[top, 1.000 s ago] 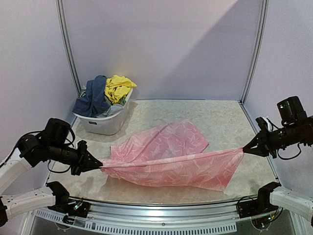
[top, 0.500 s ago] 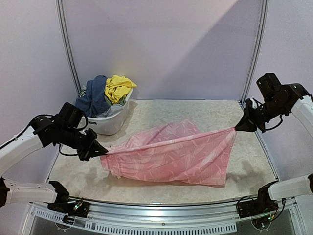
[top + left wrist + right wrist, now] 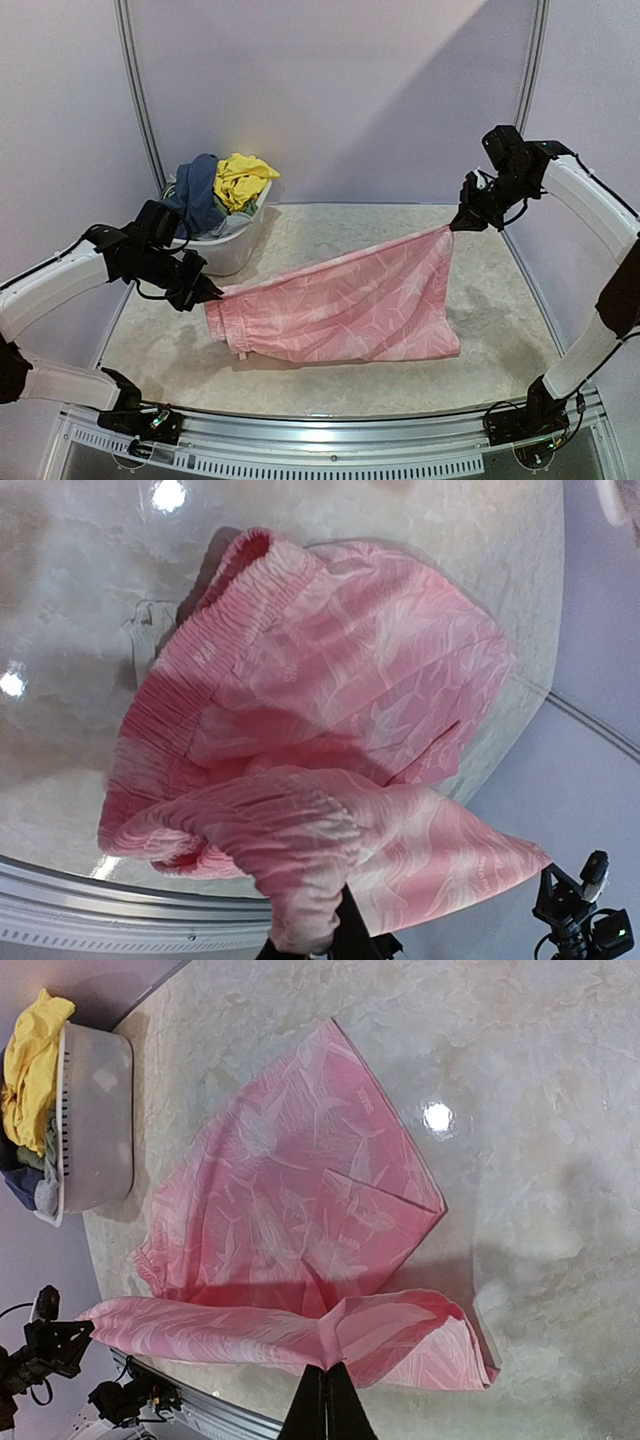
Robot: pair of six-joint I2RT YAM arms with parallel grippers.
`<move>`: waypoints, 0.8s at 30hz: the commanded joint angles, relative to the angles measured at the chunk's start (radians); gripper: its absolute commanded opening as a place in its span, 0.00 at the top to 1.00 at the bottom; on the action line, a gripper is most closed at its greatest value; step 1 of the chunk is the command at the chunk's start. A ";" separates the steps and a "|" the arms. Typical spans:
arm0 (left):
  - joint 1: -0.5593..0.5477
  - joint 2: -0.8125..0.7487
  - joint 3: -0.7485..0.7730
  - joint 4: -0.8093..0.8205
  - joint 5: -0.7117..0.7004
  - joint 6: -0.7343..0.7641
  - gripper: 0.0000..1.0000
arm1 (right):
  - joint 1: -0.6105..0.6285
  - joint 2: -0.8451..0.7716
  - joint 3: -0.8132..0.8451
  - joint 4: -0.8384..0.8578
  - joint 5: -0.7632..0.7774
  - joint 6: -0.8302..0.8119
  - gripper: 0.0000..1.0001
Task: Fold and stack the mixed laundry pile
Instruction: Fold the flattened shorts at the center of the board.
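Nearest, on the pale speckled table: the lower edge of the pale pink patterned cloth garment, trailing there, no longer spread low across the near side. Clamped tight on its gathered waistband end, the left claw. Clamped tight on the other end, the right claw, swung from the near right up toward the far corner. Lifted and stretched between both, likely ready for laying flat and folding. Farther back, untouched: yellow, navy and grey cloth pieces heaped in the white plastic tub.
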 commanded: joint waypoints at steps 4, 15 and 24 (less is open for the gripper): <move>0.101 0.128 0.002 -0.063 -0.073 0.086 1.00 | -0.026 0.186 0.113 0.098 0.105 -0.048 1.00; 0.177 0.342 0.135 -0.083 -0.073 0.224 1.00 | -0.023 0.408 0.294 0.098 0.092 -0.076 1.00; 0.195 0.475 0.201 -0.132 -0.078 0.301 1.00 | -0.020 0.519 0.317 0.111 0.075 -0.080 1.00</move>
